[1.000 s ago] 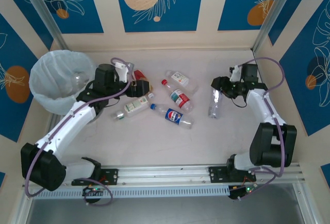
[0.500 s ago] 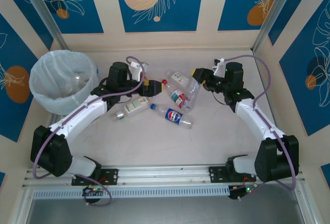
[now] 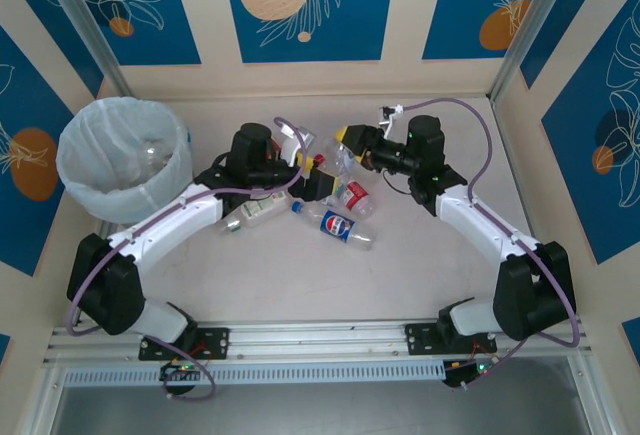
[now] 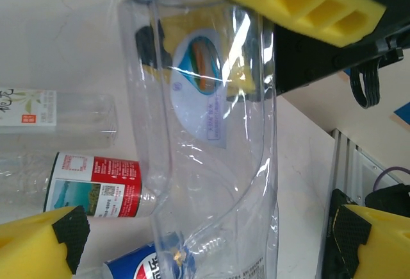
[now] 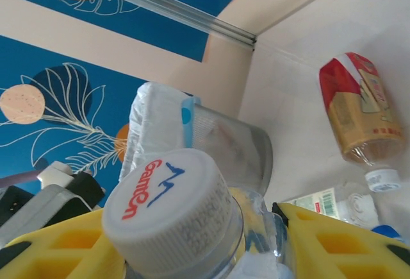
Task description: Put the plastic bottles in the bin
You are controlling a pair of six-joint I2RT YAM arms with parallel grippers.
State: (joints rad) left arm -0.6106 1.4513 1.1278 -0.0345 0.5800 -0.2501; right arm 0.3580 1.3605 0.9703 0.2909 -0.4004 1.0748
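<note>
Right end effector [image 5: 192, 244], clamping a clear bottle [image 4: 211, 131], is arriving at centre. My left end effector [image 4: 205, 244] is gaping around it, awaiting handover.

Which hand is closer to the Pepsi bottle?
Left. The left hand is open just beyond the Pepsi bottle, toward the back wall. The right hand is farther back, holding a clear bottle.
</note>
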